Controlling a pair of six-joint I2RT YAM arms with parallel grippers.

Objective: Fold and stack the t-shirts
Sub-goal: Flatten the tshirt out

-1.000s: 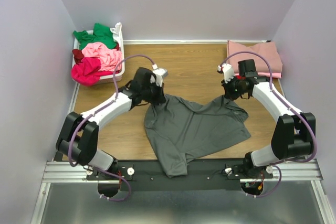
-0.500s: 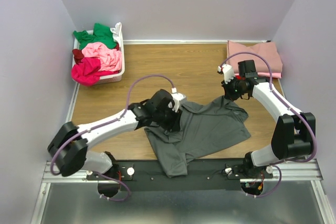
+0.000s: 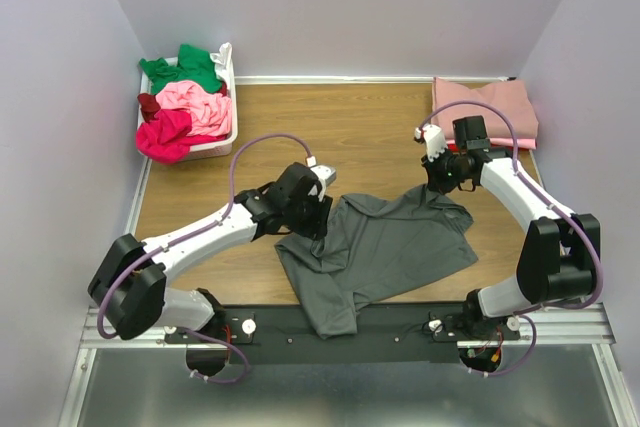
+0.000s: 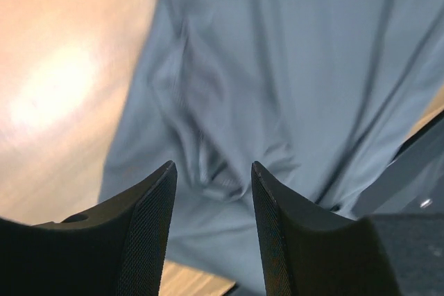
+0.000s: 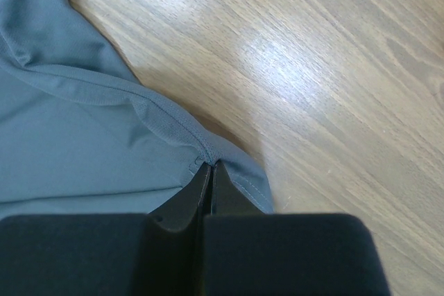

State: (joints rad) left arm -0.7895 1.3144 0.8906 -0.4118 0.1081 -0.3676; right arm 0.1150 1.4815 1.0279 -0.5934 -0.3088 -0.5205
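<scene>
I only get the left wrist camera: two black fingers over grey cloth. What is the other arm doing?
Observer: The right tool is shut on the hem of that same dark grey t-shirt.
Operator: Are there any other shirts around?
Observer: Yes, a folded dusty rose t-shirt lies in the far right corner of the table.
Operator: Is that all of them?
Observer: No. A heap of t-shirts, green, pink and magenta, fills a white basket in the far left corner.
</scene>
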